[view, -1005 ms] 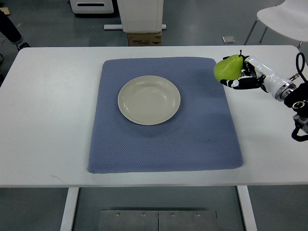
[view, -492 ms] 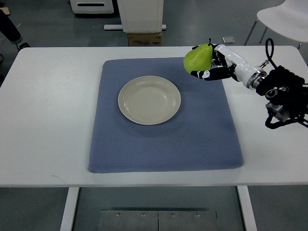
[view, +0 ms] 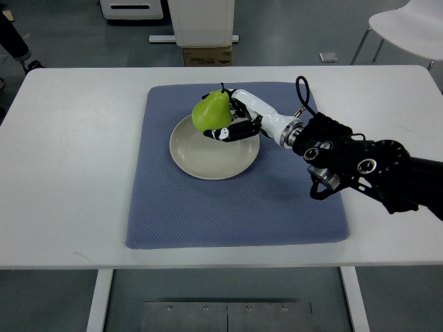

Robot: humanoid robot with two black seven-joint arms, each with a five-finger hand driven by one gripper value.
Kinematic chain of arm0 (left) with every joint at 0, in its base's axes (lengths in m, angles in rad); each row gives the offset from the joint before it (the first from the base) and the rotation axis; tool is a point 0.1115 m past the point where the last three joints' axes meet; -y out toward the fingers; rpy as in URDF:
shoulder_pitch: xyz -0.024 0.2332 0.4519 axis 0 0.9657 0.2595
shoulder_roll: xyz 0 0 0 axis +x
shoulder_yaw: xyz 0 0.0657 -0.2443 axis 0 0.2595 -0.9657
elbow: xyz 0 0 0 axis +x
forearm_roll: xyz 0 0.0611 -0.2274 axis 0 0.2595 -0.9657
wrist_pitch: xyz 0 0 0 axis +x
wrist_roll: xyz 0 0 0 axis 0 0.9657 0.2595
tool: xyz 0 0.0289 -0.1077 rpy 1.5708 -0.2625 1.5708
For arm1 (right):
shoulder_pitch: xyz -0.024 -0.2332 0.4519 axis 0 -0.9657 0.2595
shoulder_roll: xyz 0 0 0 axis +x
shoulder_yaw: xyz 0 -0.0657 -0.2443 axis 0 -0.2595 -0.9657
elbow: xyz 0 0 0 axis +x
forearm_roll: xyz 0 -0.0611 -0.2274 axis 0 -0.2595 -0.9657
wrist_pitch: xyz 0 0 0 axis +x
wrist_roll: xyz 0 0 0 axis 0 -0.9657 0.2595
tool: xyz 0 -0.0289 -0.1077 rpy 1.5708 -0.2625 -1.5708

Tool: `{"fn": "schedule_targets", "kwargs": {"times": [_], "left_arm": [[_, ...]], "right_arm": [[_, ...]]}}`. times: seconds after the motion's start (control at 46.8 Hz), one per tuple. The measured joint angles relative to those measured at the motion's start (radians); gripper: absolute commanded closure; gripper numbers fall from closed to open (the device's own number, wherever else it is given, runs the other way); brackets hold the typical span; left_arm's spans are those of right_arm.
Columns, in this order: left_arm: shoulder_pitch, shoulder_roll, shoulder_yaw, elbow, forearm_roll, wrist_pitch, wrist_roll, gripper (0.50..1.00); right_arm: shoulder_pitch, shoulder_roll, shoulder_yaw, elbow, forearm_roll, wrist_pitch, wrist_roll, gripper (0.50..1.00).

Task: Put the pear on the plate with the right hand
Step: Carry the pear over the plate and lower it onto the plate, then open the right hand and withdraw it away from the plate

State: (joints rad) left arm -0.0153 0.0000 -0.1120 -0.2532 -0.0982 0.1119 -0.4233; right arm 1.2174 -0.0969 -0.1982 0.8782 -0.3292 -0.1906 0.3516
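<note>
A green pear [view: 210,113] with a dark stem is held in my right hand [view: 234,122], whose white and black fingers [view: 223,133] curl around its right and lower side. The pear hangs over the far edge of the cream plate [view: 208,155]; whether it touches the plate I cannot tell. The plate rests on the upper middle of a blue mat [view: 277,200]. My right arm [view: 360,166] reaches in from the right edge across the mat. The left arm is out of sight.
The mat lies on a white table [view: 62,173]. Beyond the far edge stand a cardboard box [view: 208,55] and a white pedestal. A white chair [view: 408,28] sits at the upper right.
My right hand has carried the pear leftward from the mat's far right corner to above the plate's far edge, with the arm stretching further across the mat.
</note>
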Motion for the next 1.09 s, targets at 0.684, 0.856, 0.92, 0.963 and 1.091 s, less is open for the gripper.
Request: {"fn": "schedule_targets", "kwargs": {"times": [0.684,0.856,0.92,0.963,1.091], "left_arm": [[0.0,0.0,0.0,0.0,0.0,0.0,0.001,0.5],[0.0,0.0,0.0,0.0,0.0,0.0,0.0,0.5],[0.0,0.0,0.0,0.0,0.0,0.0,0.0,0.5],[0.0,0.0,0.0,0.0,0.0,0.0,0.0,0.5],[0.0,0.0,0.0,0.0,0.0,0.0,0.0,0.5]], "right_arm": [[-0.079,0.097,-0.034,-0.161,-0.004,-0.031,0.004,0.744],[-0.074,0.097,-0.027,-0.156,0.001,-0.035,0.004,0.5],[-0.072,0.097,-0.022,-0.155,0.002,-0.034,0.004,0.5],[-0.07,0.097,-0.02,-0.154,0.002,-0.033,0.004,0.5],[-0.065,0.097,-0.017,-0.154,0.004,-0.032,0.003,0.5]]}}
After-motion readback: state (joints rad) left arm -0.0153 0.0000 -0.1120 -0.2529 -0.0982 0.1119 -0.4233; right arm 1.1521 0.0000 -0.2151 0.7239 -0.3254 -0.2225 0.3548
